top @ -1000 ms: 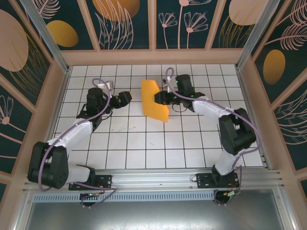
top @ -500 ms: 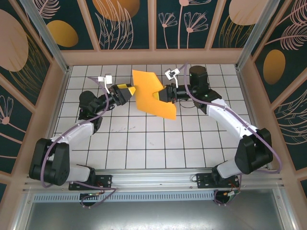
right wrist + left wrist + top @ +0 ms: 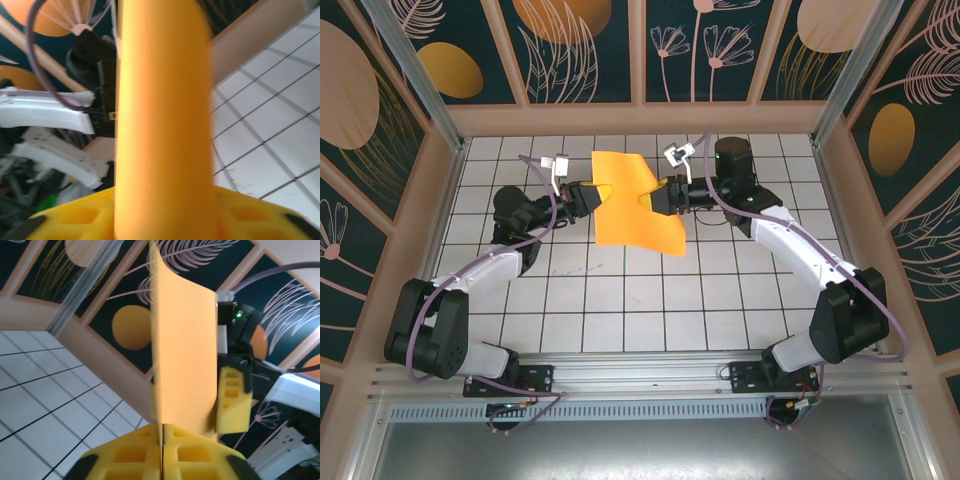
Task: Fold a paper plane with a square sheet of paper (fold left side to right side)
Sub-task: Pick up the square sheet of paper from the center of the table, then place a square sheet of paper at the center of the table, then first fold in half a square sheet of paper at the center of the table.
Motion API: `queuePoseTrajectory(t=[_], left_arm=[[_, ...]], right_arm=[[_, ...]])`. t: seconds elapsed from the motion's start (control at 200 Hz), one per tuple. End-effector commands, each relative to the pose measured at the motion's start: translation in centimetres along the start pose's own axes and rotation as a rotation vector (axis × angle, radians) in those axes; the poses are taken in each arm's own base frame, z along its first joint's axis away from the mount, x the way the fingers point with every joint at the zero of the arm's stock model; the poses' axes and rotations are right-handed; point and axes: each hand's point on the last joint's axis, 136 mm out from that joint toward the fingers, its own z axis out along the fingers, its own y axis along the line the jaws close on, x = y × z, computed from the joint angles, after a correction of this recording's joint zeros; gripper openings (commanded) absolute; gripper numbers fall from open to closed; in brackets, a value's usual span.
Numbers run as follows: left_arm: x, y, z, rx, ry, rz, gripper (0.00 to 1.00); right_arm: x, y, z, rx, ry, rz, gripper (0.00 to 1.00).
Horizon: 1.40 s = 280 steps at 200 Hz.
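the left tool (image 3: 594, 192) has edged right; it clamps the square sheet of paper (image 3: 632, 215), and the right tool is open around the sheet.

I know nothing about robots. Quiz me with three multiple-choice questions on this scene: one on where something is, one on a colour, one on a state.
1. Where is the paper?
A. Flat on the table
B. In the air between the left claw and the right claw
C. Stuck to the back wall

2. What colour are the left claw's fingers?
A. Yellow
B. Blue
C. Green

3. What is the left claw doing?
A. Gaping wide open
B. Shut on nothing
C. Shut on the paper

Answers:
1. B: the left claw pinches one side of the raised sheet, and the right claw is open around the other.
2. A: the left wrist view shows yellow fingers.
3. C: the fingers meet with the sheet's edge caught in the seam.
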Motion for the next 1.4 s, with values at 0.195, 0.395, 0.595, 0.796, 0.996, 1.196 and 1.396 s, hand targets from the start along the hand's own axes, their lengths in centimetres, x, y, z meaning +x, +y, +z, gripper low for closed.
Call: queuePoseTrajectory(t=[0.195, 0.395, 0.595, 0.796, 0.996, 1.196, 1.396], left_arm=[[2.9, 7.6, 0.1, -0.235, 0.041, -0.162, 0.00], [7.4, 13.7, -0.3, -0.367, 0.098, -0.319, 0.00], [11.6, 18.4, -1.3, -0.486, 0.166, -0.431, 0.00], [13.5, 20.5, -2.4, -0.599, 0.231, -0.455, 0.00], [13.7, 20.9, -2.6, -0.630, 0.245, -0.460, 0.00], [13.4, 20.7, -2.4, -0.624, 0.243, -0.467, 0.02], [12.7, 19.5, -1.6, -0.563, 0.231, -0.502, 0.31]], right_arm=[[1.3, -11.5, -5.5, 0.626, -0.070, 0.139, 0.78], [5.2, -16.5, -7.3, 0.827, -0.034, 0.269, 0.78], [8.2, -18.1, -5.8, 0.771, -0.020, 0.371, 0.47], [11.7, -19.5, -1.9, 0.688, 0.043, 0.474, 0.24], [14.4, -22.0, 0.8, 0.697, 0.105, 0.549, 0.16], [17.4, -23.7, 1.6, 0.750, 0.192, 0.597, 0.16], [20.0, -24.6, 1.1, 0.804, 0.255, 0.635, 0.16]])
